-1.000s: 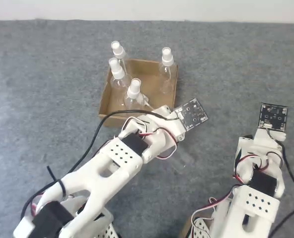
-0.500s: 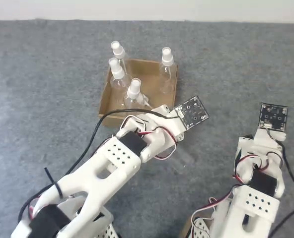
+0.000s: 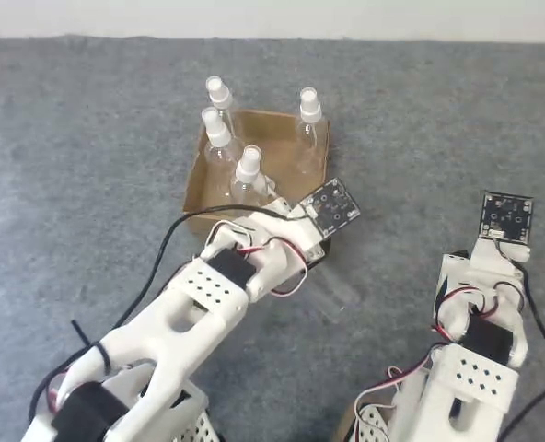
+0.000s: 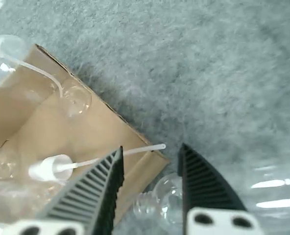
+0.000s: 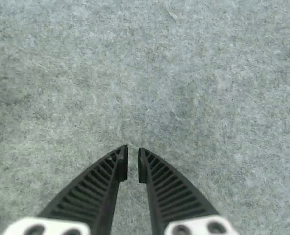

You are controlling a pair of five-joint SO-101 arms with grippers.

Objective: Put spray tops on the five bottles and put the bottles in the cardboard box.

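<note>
Left wrist view showed the left gripper [image 4: 152,148] spread open and gripping nothing, its black ribbed jaws standing either side of the thin dip tube of a loose white plastic spray top [image 4: 49,167]. That top lay in the shallow brown cardboard box [image 4: 103,125], its tube tip poking out over the box corner. Just outside that corner the last, uncapped clear plastic bottle [image 4: 159,200] lay on its side on the grey carpet [image 4: 223,73].

Closing there would likely have pinched only the tube — flexible and slim, it could bend, or let the heavier head swing and slip free. A jaw might also have snagged the cardboard wall and dragged the box, upsetting the four capped clear bottles [image 3: 249,175] standing inside. The round fallen bottle looked ready to roll at any nudge, and feeding a tube into its narrow neck probably needed it held upright. The right gripper [image 5: 132,161] was closed over bare carpet, well apart from it.
</note>
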